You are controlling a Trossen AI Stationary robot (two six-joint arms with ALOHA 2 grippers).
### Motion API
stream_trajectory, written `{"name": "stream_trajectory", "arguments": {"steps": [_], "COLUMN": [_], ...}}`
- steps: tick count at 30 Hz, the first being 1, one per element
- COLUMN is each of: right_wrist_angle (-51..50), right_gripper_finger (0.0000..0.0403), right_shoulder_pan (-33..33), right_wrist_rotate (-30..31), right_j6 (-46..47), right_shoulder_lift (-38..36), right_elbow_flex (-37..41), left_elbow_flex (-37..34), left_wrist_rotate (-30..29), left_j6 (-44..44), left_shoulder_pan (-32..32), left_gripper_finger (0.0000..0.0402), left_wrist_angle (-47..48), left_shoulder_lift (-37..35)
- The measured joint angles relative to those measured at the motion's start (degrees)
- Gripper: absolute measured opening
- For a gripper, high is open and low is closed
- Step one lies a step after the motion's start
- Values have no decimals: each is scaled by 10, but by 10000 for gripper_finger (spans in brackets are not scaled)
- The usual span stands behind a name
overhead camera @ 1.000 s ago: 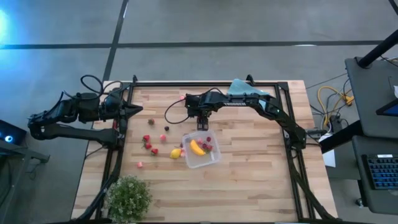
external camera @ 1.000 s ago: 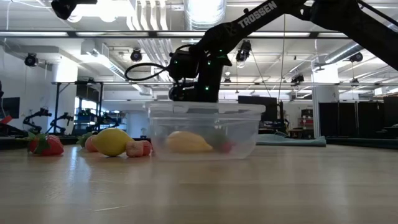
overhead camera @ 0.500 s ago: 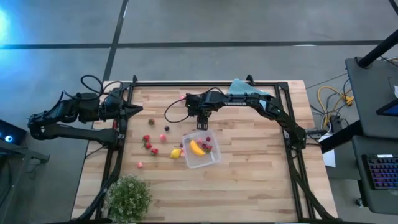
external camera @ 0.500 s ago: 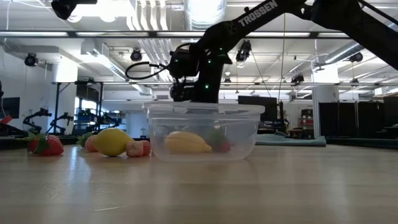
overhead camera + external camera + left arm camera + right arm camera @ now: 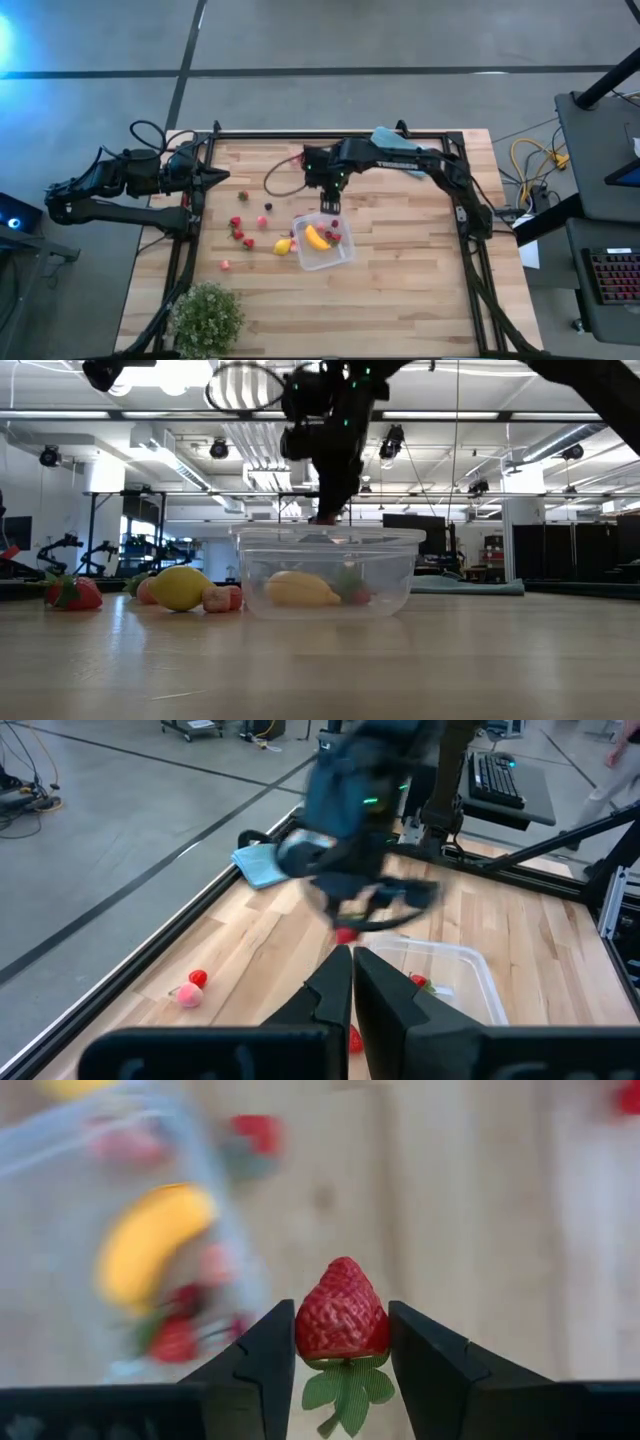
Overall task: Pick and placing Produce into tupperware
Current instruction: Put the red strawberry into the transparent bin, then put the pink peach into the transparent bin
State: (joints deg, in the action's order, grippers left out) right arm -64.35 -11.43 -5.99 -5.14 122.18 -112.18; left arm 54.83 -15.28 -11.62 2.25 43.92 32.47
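Wooden boards make the table top [image 5: 400,280], which sits inside a black metal frame on a grey concrete floor. The tupperware [image 5: 324,240] stands near the middle of the table, a clear box holding a yellow banana [image 5: 316,237] and some small red pieces. Just left of the box lies a lemon [image 5: 283,246], touching or almost touching its wall. More red and pink pieces [image 5: 240,235] are scattered farther left, one dark piece [image 5: 267,207] among them.

The right gripper [image 5: 343,1342] hangs over the far edge of the box, above the table. Its two fingers pinch a red strawberry [image 5: 342,1318] between them, one finger on each side, and the green leaves of the fruit hang out below the pads. In the low view this gripper [image 5: 325,510] is just above the rim of the box.

The left gripper [image 5: 228,177] waits at the far left side of the table, and its fingers [image 5: 330,990] are pressed together with nothing between them.

A leafy green plant [image 5: 207,315] stands at the near left corner, well apart from the fruit. A folded teal cloth [image 5: 385,140] lies at the far edge, partly hidden under the right arm. A black cable [image 5: 278,178] loops in the air at the right arm's wrist.
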Motion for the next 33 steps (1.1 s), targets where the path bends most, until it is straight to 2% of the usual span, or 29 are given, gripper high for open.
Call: {"name": "stream_trajectory", "arguments": {"steps": [5,9,15,18,24,29,33], "right_wrist_angle": [-19,-10,-8,-7,-6,-6,-9], "right_gripper_finger": [137,141,182,206,242,251,246], "right_shoulder_pan": [53,90,113,113,108,87,53], "right_wrist_rotate": [-30,-27,51,75,77,104,101], "right_j6": [42,86,161,188,202,185,147], "right_shoulder_lift": [-12,3,16,16,13,13,13], "right_elbow_flex": [2,3,4,0,-31,-64,-83], "left_elbow_flex": [0,0,0,0,0,0,0], "left_wrist_rotate": [0,0,0,0,0,0,0], "left_j6": [0,0,0,0,0,0,0], "left_shoulder_pan": [0,0,0,0,0,0,0], "left_gripper_finger": [0,0,0,0,0,0,0], "left_wrist_angle": [0,0,-2,-2,-2,-2,-2], "left_shoulder_lift": [0,0,0,0,0,1,3]}}
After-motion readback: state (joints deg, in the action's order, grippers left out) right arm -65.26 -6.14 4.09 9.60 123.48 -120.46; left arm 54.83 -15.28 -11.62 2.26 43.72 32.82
